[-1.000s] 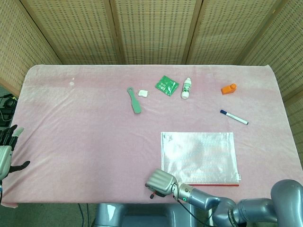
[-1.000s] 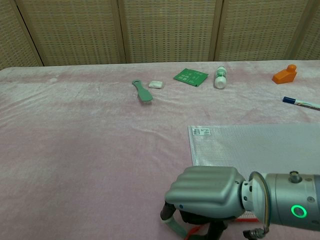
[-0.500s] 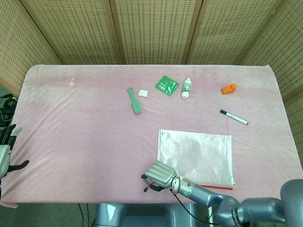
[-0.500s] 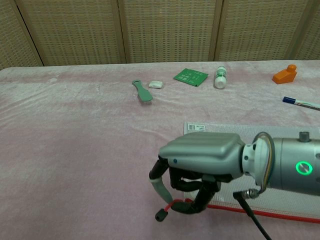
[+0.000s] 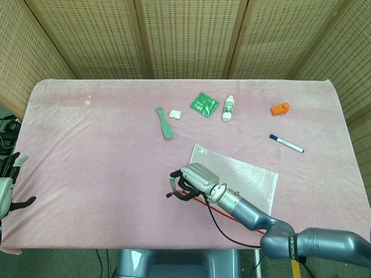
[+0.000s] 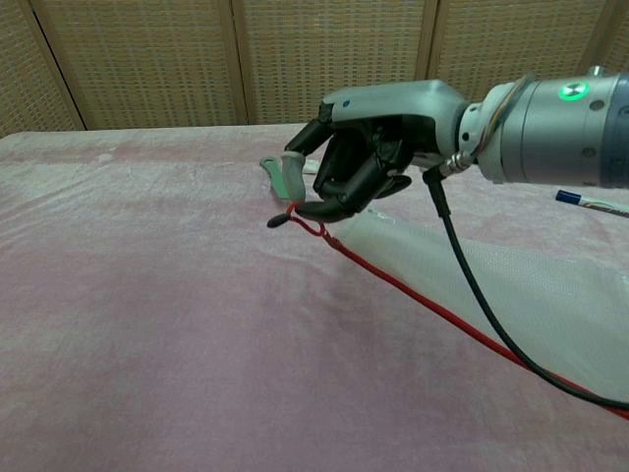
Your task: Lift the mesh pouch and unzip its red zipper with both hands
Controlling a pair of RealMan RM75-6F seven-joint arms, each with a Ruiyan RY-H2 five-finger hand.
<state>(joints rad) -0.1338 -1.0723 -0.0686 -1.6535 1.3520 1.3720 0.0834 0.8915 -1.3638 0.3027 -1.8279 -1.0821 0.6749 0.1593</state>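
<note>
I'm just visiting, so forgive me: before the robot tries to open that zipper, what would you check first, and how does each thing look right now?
1. Mesh pouch lifted at its near corner: ok, that corner is raised while the far edge lies on the pink table.
2. Right hand holding the red zipper end: ok, pinched in its fingers.
3. Left hand on the pouch: not ok, it sits at the table's left edge, holding nothing.
4. Zipper opened: cannot tell.
5. Marker pen clear of the pouch: ok.
</note>
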